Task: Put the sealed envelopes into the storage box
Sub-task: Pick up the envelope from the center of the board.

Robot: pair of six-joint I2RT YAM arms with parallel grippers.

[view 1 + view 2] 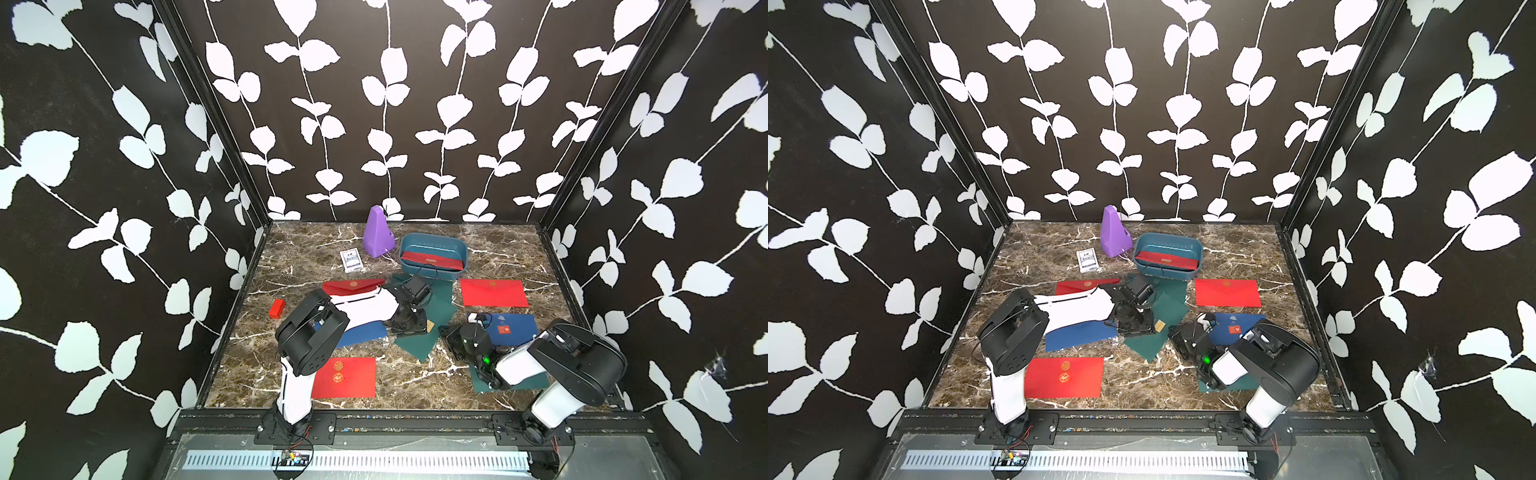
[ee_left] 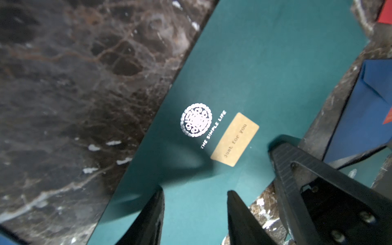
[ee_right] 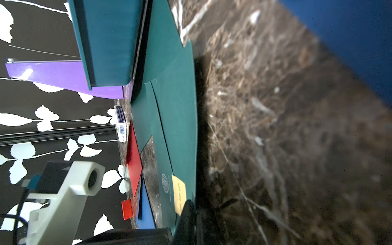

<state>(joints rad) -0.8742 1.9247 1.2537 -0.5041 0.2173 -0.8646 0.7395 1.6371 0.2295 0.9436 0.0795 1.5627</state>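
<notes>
In both top views one red envelope (image 1: 432,259) lies in the storage box (image 1: 434,244), and the rest lie loose on the table (image 1: 415,386).

Left wrist view: my left gripper (image 2: 195,191) hangs half-open and empty over the green envelope (image 2: 254,74).

Right wrist view: my right gripper (image 3: 191,210) is pinched shut on its edge.

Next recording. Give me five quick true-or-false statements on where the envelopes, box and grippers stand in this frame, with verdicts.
1. The storage box holds a red envelope. True.
2. The purple pyramid lies tipped over. False: it stands upright beside the box.
3. The left gripper is over a green envelope bearing a "just for you" sticker. True.
4. The small red block sits inside the box. False: it lies on the table, near its left edge.
5. The right gripper is wide open. False: it is shut at the green envelope's edge.
</notes>
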